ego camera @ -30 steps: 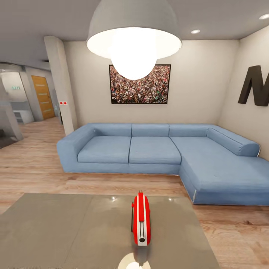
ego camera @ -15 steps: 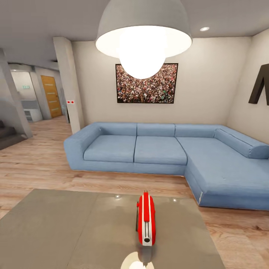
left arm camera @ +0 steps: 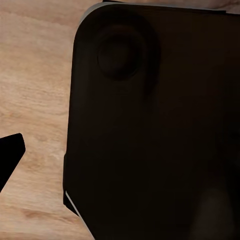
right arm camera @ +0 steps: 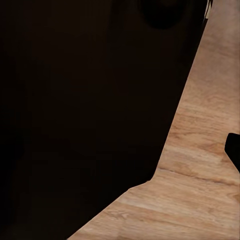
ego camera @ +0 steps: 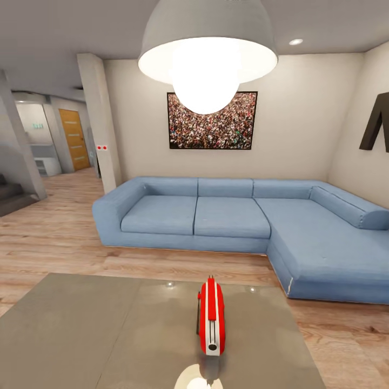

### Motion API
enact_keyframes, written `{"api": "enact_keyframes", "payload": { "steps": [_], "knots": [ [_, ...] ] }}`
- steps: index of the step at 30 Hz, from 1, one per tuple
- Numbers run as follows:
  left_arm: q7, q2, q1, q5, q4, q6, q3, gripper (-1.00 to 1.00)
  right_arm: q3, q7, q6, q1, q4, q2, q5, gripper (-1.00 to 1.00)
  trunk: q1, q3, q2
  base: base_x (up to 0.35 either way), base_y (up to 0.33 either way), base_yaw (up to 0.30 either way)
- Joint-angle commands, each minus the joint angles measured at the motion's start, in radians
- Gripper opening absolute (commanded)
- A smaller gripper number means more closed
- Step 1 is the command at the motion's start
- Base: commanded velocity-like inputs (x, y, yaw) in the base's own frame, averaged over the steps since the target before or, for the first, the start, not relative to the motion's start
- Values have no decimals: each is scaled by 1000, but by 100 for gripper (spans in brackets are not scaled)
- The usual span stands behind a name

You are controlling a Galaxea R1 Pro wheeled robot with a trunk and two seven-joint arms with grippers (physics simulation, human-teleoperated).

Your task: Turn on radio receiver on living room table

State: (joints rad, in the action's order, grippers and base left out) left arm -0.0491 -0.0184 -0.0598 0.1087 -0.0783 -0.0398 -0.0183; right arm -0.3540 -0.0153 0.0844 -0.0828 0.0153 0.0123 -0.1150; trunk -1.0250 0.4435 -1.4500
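The radio receiver stands on the table, right of the middle. It is small and bright red with white stripes, and its white end face with the dark knob points toward me. A thin black handle runs along its left side. The table's glossy grey-taupe top spreads across the lower head view in two panels. In the left wrist view one black fingertip shows over the wood floor; in the right wrist view another black fingertip shows at the frame's edge. Nothing is seen between the fingers.
Behind the table a blue L-shaped sofa spans the room, with plank floor between them. A grey dome pendant lamp hangs overhead, before a framed crowd picture. Stairs and a hallway lie left. My dark base shows in both wrist views.
From one second ago to half a second ago the whole head picture shifted rightward, so the camera moved. Since then nothing has changed; the radio rests in the same place on the table.
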Motion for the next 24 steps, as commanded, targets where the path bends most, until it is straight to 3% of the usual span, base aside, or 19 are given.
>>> {"api": "enact_keyframes", "payload": {
  "steps": [1,24],
  "knots": [
    [0,0,0,2,0,0,0,100,0,0,0,0,0,0,0,100,4,-3,7,0,0,0],
    [0,-3,0,6,1,0,3,100,1,0,0,0,0,0,-2,100,92,-75,168,0,0,0]
  ]
}}
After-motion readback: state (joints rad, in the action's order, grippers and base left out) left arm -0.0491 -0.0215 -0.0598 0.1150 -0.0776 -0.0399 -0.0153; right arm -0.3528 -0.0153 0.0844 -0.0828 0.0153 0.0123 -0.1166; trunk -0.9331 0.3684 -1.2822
